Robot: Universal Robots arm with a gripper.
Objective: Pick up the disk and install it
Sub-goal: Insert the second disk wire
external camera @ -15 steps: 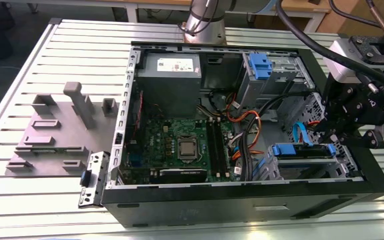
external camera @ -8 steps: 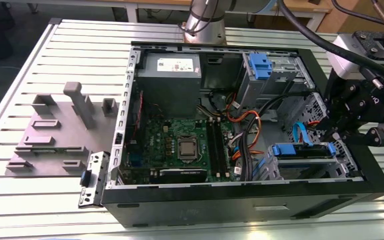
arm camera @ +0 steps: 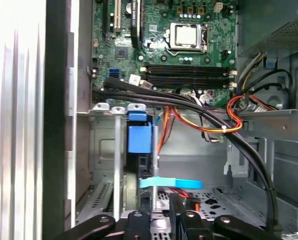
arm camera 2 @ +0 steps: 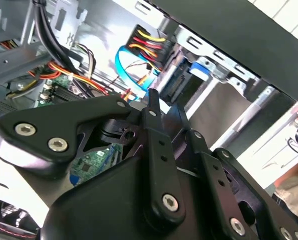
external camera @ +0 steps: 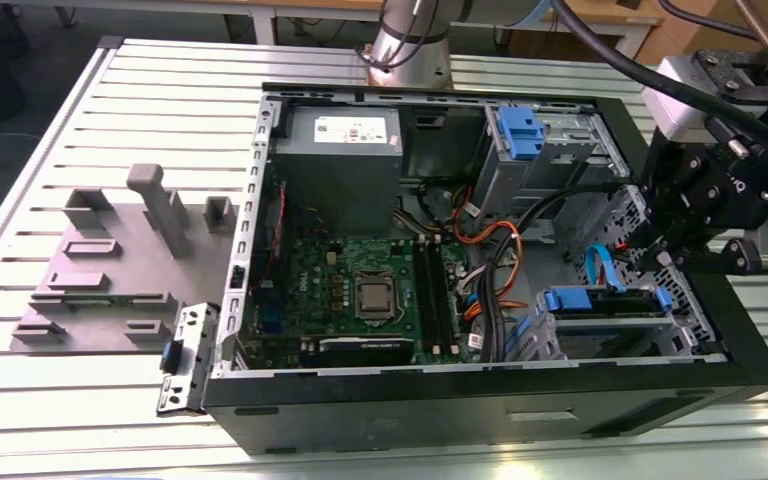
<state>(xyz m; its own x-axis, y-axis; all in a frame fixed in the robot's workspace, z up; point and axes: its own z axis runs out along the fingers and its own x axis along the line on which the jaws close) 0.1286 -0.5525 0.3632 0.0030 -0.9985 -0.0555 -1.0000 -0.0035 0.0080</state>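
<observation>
Currently the black jointed-metal gripper [external camera: 728, 262] hangs at the open case's [external camera: 357, 420] 3 o'clock edge, finger spacing indiscernible, touching nothing visibly, while the flat silver disk [external camera: 608, 312] with blue plastic tab sits seated in the lower drive cage, long axis along the front wall.

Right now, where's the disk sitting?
The disk sits in the drive cage inside the open computer case, at the exterior view's right, just below the gripper and right of the motherboard.
</observation>
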